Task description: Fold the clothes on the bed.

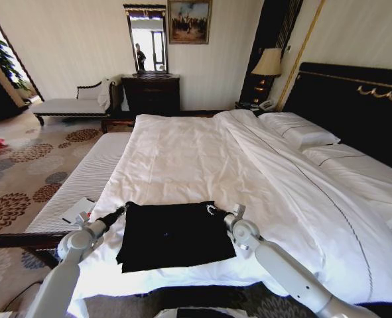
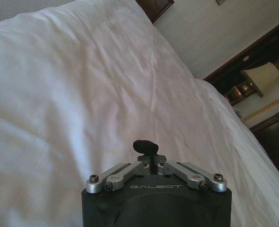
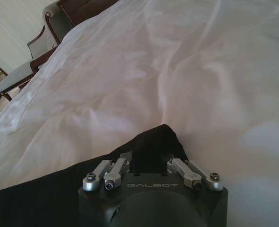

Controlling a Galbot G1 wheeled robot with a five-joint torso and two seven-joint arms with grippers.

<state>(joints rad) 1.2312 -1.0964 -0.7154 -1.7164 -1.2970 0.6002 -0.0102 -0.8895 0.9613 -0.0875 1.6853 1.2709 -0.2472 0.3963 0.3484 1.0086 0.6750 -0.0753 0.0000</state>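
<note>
Grippers: left (image 1: pixel 125 209) clamped on T-shirt (image 1: pixel 174 233) corner, right closing on another | bed (image 1: pixel 202 152) duvet beneath

Ahead of both grippers, wide flat white bed (image 1: pixel 202 159) is left open. The black T-shirt (image 1: pixel 172 233) is spread between them. Pillows (image 1: pixel 302 132) are to the right.

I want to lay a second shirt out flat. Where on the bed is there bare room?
The wide white sheet between the black T-shirt and the pillows is bare. The near edge is crowded: left tool and right tool sit at the shirt's far corners.
</note>
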